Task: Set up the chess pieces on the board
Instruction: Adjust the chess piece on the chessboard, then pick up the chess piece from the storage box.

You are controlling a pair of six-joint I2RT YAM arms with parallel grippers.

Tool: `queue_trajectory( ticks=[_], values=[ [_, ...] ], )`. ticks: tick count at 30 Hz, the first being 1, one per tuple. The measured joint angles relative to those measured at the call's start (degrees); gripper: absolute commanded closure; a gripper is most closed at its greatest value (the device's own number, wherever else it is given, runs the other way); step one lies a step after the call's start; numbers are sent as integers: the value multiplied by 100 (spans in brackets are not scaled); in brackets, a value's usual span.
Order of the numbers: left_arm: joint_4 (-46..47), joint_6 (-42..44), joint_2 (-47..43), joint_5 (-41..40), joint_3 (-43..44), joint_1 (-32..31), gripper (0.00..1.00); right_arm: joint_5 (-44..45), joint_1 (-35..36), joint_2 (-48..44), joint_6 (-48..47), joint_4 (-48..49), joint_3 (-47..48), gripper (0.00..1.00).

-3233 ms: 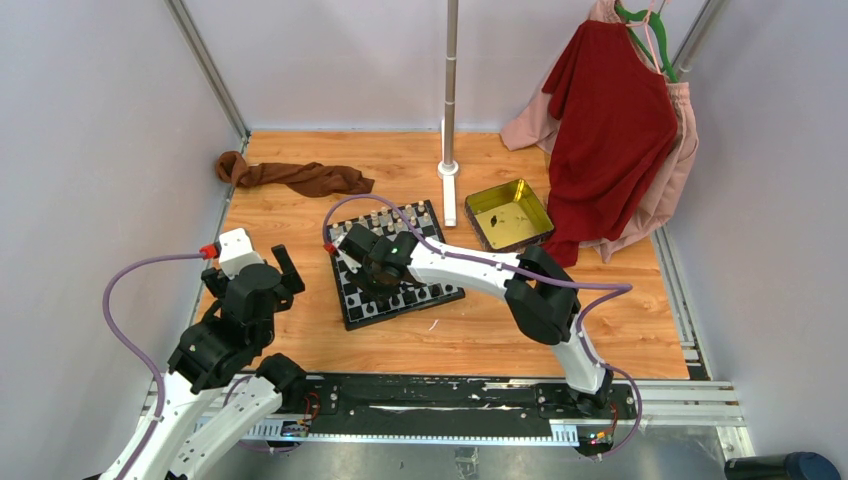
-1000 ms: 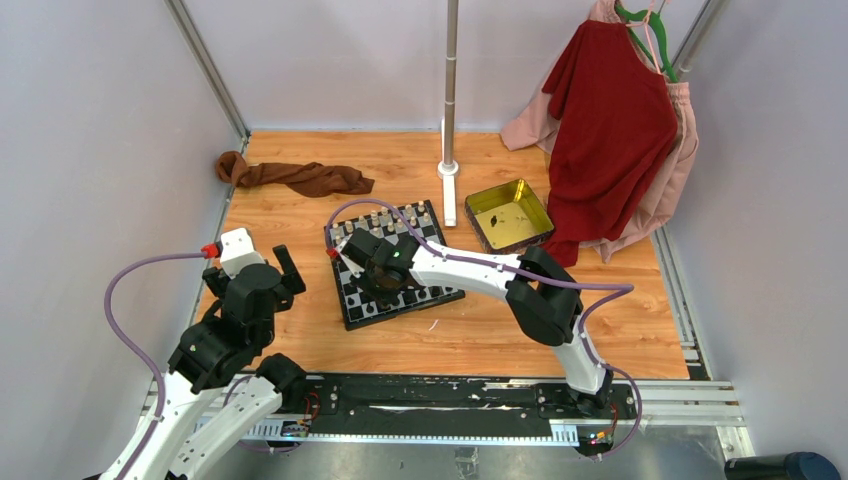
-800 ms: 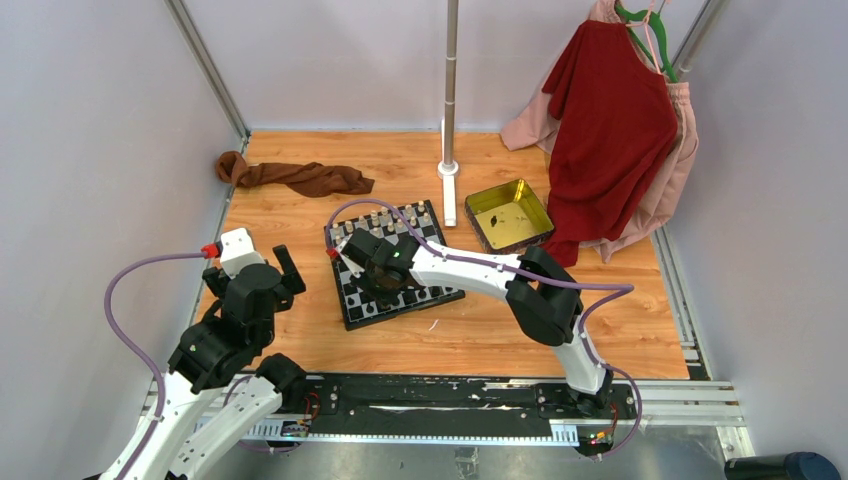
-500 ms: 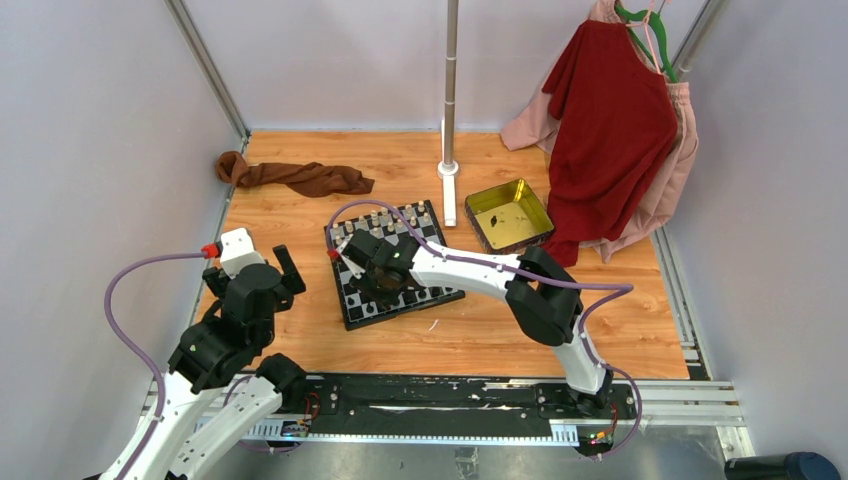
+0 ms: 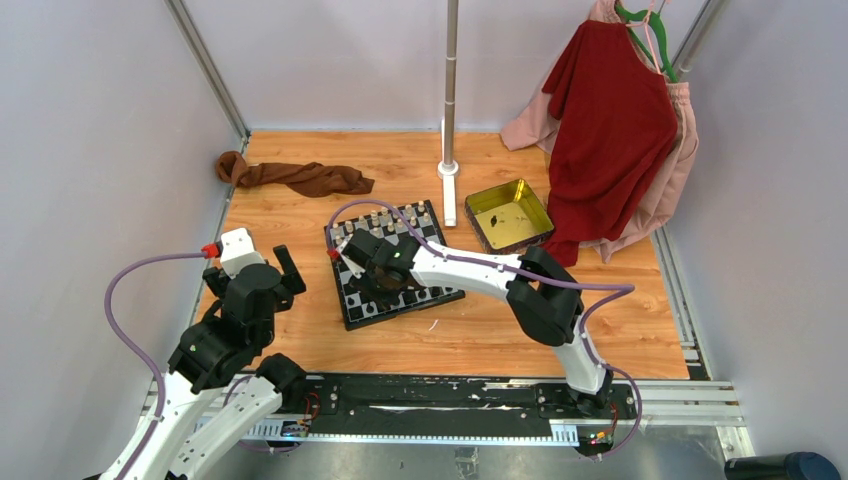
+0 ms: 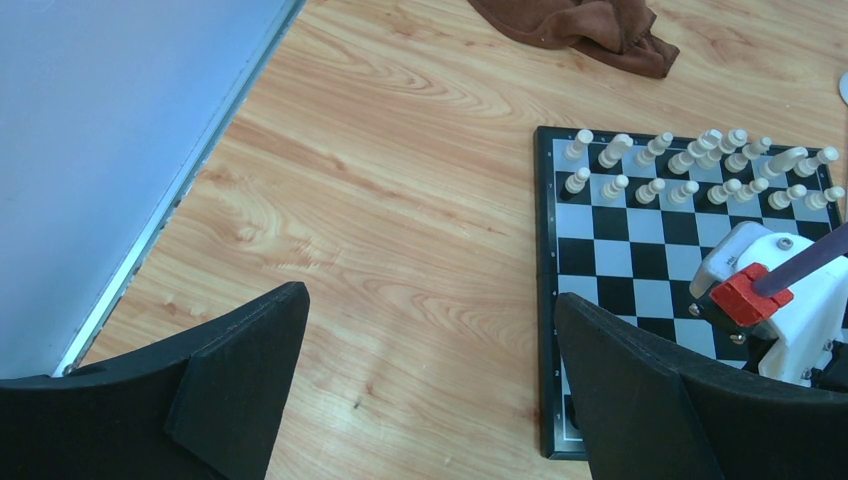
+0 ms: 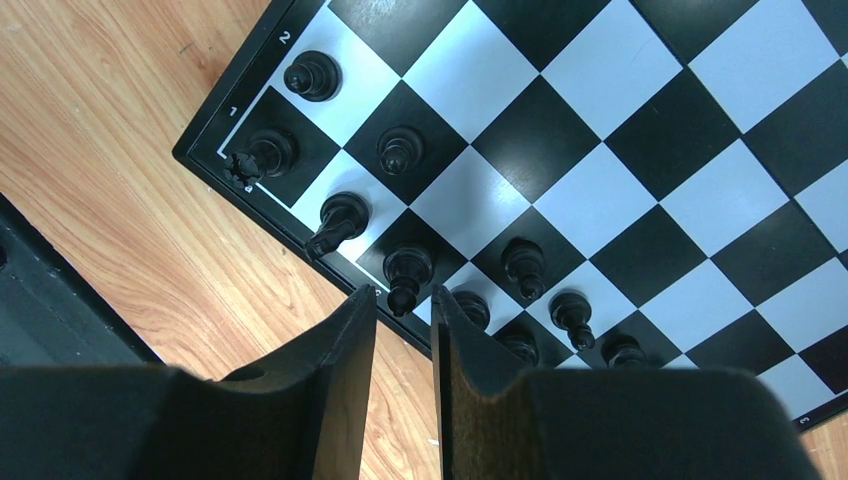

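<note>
Board [image 5: 372, 312] lies tilted mid-table [image 5: 500, 335]. Cream pieces [image 6: 690, 170] line its two far rows and black pieces [image 7: 520, 265] crowd the near edge. Right gripper [image 7: 403, 298] hangs low over that edge, jaws narrowly parted, gripping nothing, with one black piece [image 7: 405, 268] just at the tips. Left gripper [image 6: 430, 300] is spread wide, empty, left of the board.

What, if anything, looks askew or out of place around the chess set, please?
The board lies turned at an angle to the edges of the table. A crumpled brown cloth lies near the far left corner. The chess pieces stand in rows; nothing looks spilled or damaged.
</note>
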Motion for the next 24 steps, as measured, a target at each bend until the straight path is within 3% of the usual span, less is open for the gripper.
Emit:
queue_trajectory(
  ticks=[13, 24],
  values=[
    [2, 0, 2, 2, 0, 0, 0, 31, 11, -295, -11, 11, 31, 71],
    [2, 0, 2, 2, 0, 0, 0, 713, -105, -730, -63, 11, 39, 71]
  ],
)
